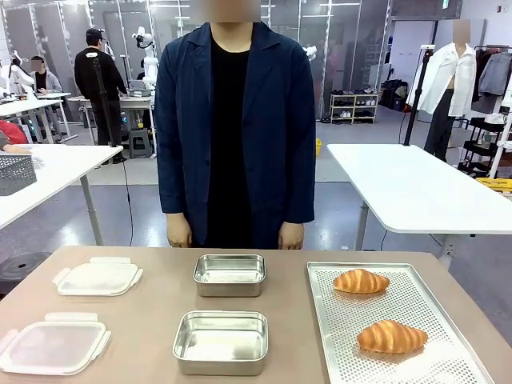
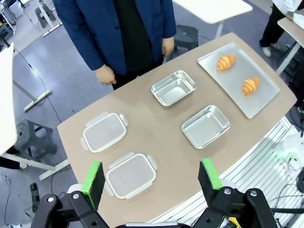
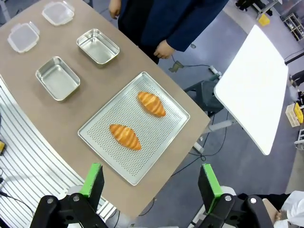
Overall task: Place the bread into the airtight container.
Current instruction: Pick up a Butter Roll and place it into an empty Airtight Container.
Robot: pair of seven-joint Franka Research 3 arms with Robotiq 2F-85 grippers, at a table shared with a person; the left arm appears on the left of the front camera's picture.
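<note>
While the left gripper and right gripper are held with jaws apart, both croissants are seen lying on the perforated tray; flaky pastry could be crushed by a hard pinch or dropped short of the steel containers.

Perforated metal tray, lying just ahead of the right gripper. Person in navy jacket, farther beyond it. White table, far ahead.

Left gripper: fingers spread wide apart, nothing between them, held high and pointing downward.
Right gripper: fingers spread wide apart, nothing between them, held high and pointing downward.
</note>
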